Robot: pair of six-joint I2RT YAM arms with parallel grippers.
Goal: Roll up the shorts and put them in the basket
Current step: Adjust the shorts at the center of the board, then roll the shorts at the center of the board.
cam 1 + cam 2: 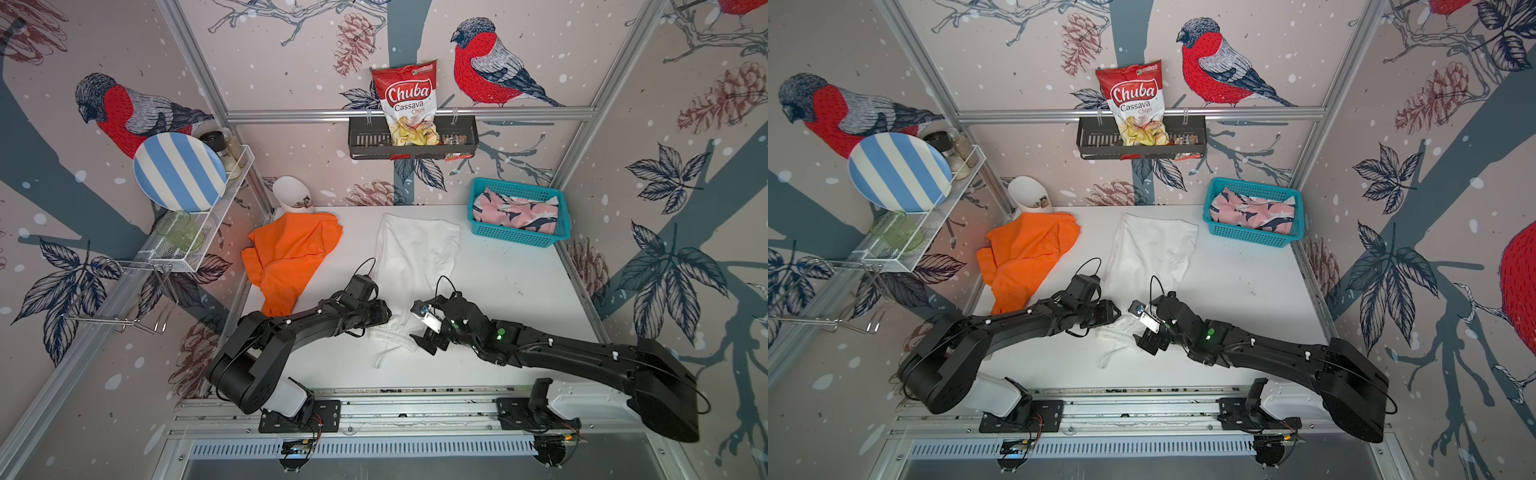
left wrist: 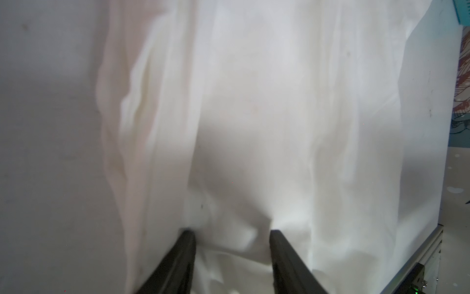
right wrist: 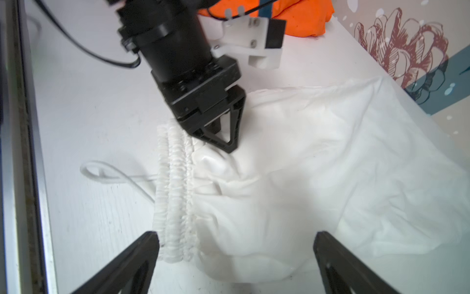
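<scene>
The white shorts (image 1: 415, 253) lie flat mid-table, with their gathered waistband (image 3: 173, 191) and drawstring (image 1: 384, 357) toward the near edge. My left gripper (image 2: 231, 233) stands open about halfway on the cloth just past the waistband's left end, a loose fold lying between its fingertips (image 3: 230, 149). My right gripper (image 3: 235, 235) is open wide over the waistband's right end, holding nothing. The orange shorts (image 1: 286, 257) lie crumpled at the left. The pink shark-print shorts (image 1: 515, 212) rest in the teal basket (image 1: 519, 241) at the back right.
A white cup (image 1: 291, 195) leans at the back left, beside the orange cloth. A wire rack with a striped plate (image 1: 178, 170) hangs on the left wall. A chips bag (image 1: 409, 104) sits in a black wall basket. Bare table lies right of the white shorts.
</scene>
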